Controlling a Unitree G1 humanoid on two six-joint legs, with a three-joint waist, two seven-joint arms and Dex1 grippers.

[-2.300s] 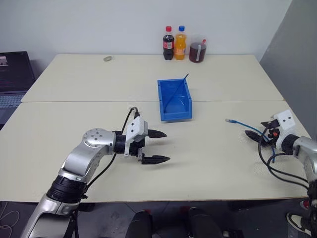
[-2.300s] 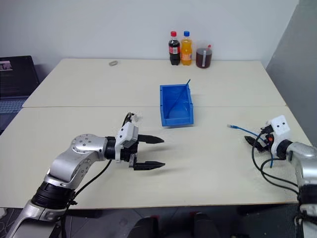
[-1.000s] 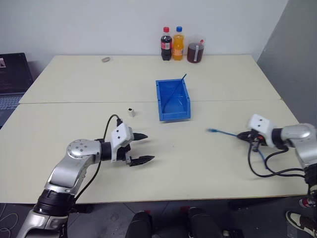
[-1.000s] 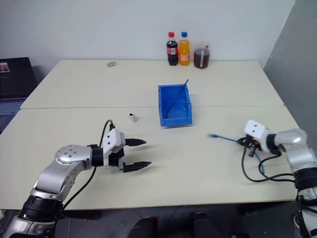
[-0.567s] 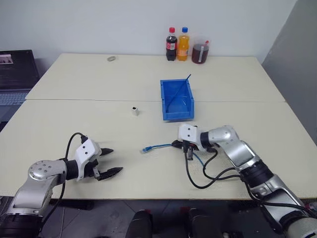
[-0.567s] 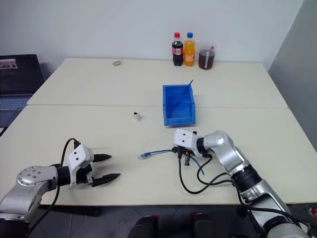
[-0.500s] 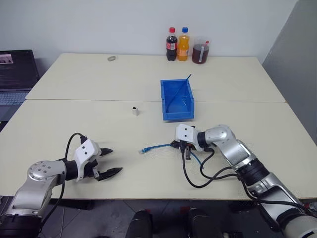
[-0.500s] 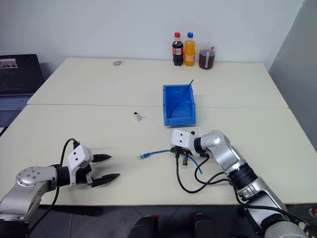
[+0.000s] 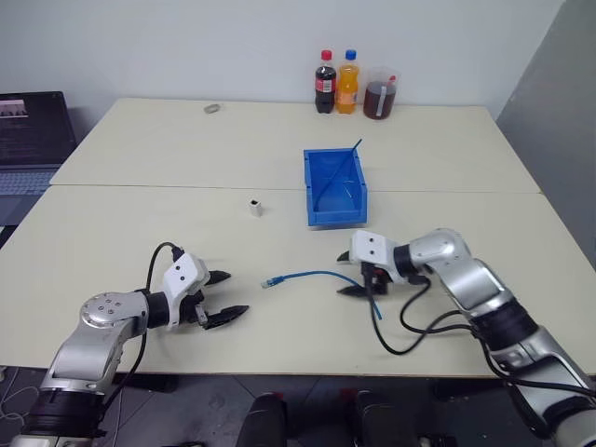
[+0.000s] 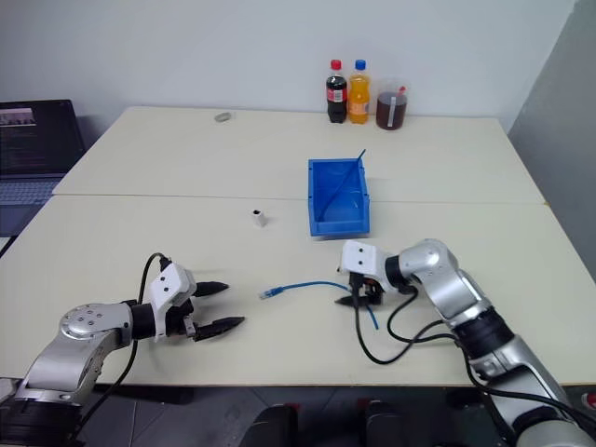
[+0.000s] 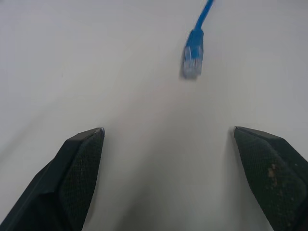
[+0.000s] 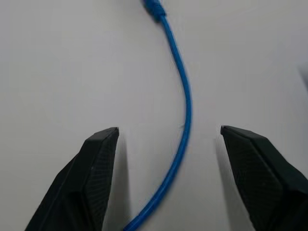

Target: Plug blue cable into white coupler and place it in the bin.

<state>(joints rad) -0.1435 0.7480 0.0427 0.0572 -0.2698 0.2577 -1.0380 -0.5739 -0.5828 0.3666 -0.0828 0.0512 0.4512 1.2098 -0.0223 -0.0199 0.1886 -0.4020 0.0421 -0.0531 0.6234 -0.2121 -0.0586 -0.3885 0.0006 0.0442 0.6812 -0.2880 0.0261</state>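
Worktop (image 9: 447, 168): pale, wide, carrying everything. Bin (image 9: 334, 186) is sitting mid-worktop, nothing of the task in it yet; a thin dark rod is leaning across it.

Right claw (image 9: 359, 276) is now standing released, fingers spread either side of the cable (image 9: 307, 276). A second ago it was clenched on that cable, carrying it in from the right edge toward the middle. So the cable is lying loose on the worktop in front of the bin, its plug end (image 11: 193, 52) pointing toward the left claw (image 9: 223, 295).

Left claw is spread wide, grasping nothing, plug lying just ahead between its fingers in the wrist view. Reads as a handover set-down: likely the left side is taking the plug next.

Coupler (image 9: 253, 207) is standing alone left of the bin, well apart from the cable; plugging not yet begun.

Bottles (image 9: 336, 82) at the far edge: labels too small to read
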